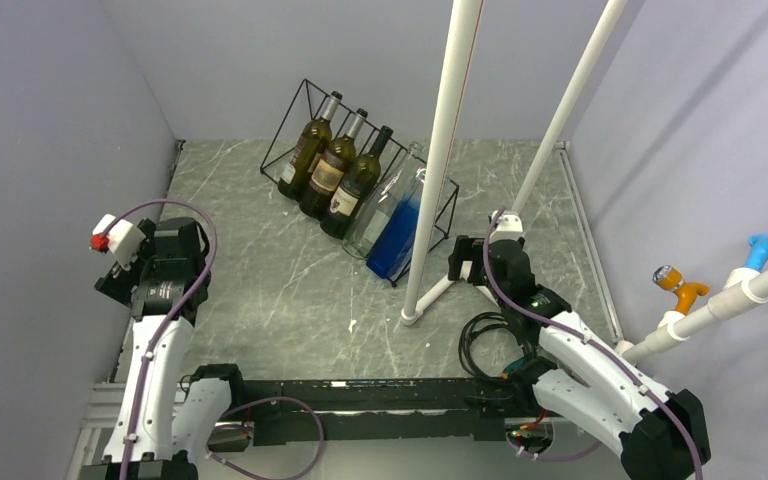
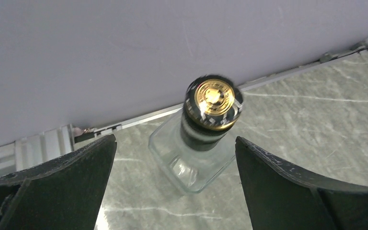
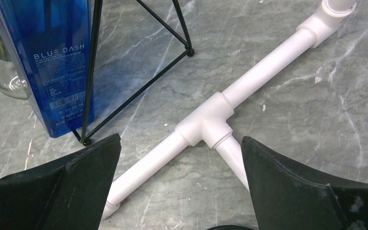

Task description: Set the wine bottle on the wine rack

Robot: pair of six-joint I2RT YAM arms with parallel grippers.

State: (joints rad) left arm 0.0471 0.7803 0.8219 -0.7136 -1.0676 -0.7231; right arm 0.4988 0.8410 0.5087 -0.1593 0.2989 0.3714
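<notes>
The left gripper hangs with its fingers spread wide on either side of the wine bottle, a clear glass one with a black and gold cap. The bottle seems to stand upright on the table close to the left wall, touched by neither finger. The wine rack sits well apart at the back, holding three dark bottles, a clear one and a blue bottle, while the right gripper, also spread, hovers over a white pipe beside the rack.
</notes>
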